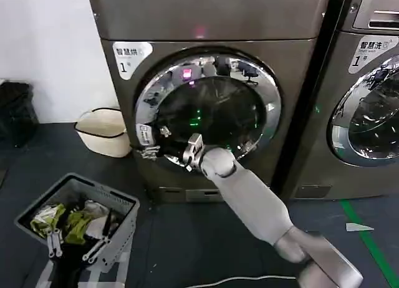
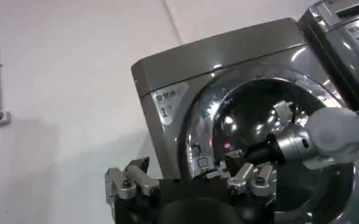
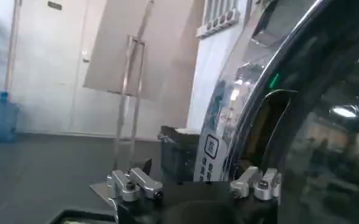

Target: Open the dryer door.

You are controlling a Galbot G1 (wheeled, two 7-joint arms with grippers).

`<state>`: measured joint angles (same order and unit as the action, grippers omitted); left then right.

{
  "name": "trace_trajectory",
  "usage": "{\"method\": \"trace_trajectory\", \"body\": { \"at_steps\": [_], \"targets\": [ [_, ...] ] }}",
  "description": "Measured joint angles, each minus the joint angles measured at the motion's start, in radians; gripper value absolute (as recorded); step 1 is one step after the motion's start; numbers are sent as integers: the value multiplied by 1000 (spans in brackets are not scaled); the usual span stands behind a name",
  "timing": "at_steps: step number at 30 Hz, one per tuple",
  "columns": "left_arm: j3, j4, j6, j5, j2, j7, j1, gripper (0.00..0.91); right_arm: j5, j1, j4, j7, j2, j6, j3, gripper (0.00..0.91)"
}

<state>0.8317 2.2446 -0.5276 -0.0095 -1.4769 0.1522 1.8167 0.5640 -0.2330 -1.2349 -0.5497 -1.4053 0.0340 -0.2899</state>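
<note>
1. The dryer door point(image 1: 209, 110) is shut flat against the front of the dark machine point(image 1: 212, 17), which stands left of a lighter silver one point(image 1: 374, 82).
2. The right gripper point(image 1: 151, 152) reaches across to the door's lower left chrome rim, beside the small sticker there; its fingers point(image 3: 133, 184) are spread apart, gripping nothing.
3. The left gripper point(image 2: 191, 182) hangs well back from the machine, its fingers parted and empty.
4. A basket point(image 1: 75, 216) of clothes sits near left on the floor.

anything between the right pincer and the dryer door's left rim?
Nothing. In the head view the right pincer sits right at the lower-left chrome ring of the dryer door; contact itself can't be told.
</note>
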Motion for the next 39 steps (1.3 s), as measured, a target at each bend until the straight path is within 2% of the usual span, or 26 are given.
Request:
{"method": "trace_trajectory", "body": {
  "at_steps": [13, 23, 39],
  "targets": [
    [58, -27, 35, -75, 34, 35, -56, 907, 47, -20, -136, -21, 74, 23, -32, 907],
    [115, -55, 62, -149, 82, 70, -114, 907, 90, -42, -161, -54, 120, 36, -37, 907],
    [127, -95, 124, -259, 211, 127, -204, 907, 131, -89, -307, -137, 230, 57, -4, 907]
  ]
}}
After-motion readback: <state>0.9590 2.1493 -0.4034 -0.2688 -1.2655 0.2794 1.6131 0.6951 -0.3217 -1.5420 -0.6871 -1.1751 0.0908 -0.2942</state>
